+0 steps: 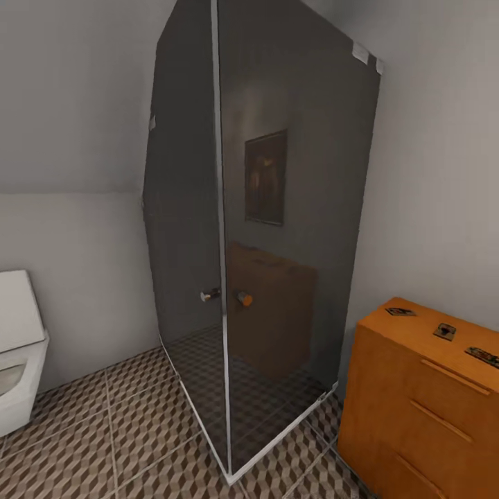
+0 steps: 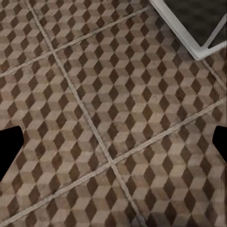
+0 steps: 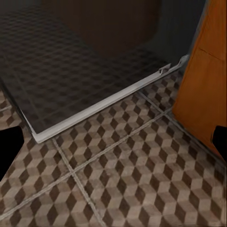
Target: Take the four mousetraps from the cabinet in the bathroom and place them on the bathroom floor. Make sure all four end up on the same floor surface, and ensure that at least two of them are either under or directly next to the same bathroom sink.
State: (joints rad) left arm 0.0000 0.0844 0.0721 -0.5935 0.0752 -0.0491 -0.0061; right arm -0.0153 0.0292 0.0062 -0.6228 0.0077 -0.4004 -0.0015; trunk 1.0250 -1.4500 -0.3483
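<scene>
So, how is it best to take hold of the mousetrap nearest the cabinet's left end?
Probably from above: the mousetrap lies flat on the cabinet top, near its left back corner. Close the fingers across the thin board's two long edges. Its wire parts are too small here to judge.

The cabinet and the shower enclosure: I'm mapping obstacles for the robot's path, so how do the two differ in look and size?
The cabinet is low, opaque orange-brown wood with slim bar handles; the shower enclosure is tall, dark tinted glass in a thin pale frame, with a small round knob. The cabinet's top carries mousetraps; the enclosure carries nothing visible. Both stand on the cube-patterned bathroom floor near the right wall.
</scene>
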